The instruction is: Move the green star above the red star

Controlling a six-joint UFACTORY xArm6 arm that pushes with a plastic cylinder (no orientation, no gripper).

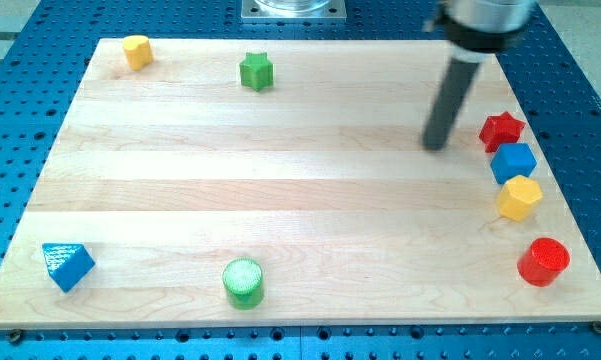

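Single camera view, wooden board on a blue perforated bench. My tip rests on the board toward the view's right, upper half; it is a bare rod with no jaws, so nothing opens or closes, and it touches no block. The red star lies just to the view's right of the tip, near it but apart, with bare wood showing between. The green star sits near the view's top edge, left of centre, well apart from both the tip and the red star. Below the red star, running down the right edge: a blue cube, touching or nearly touching the star, I cannot tell which; then a yellow hexagonal block just beside the cube; then a red cylinder a little apart, near the lower right corner. Elsewhere: a yellow block, shape unclear, at the top left corner; a blue triangular block at the lower left; a green cylinder near the bottom edge, left of centre.
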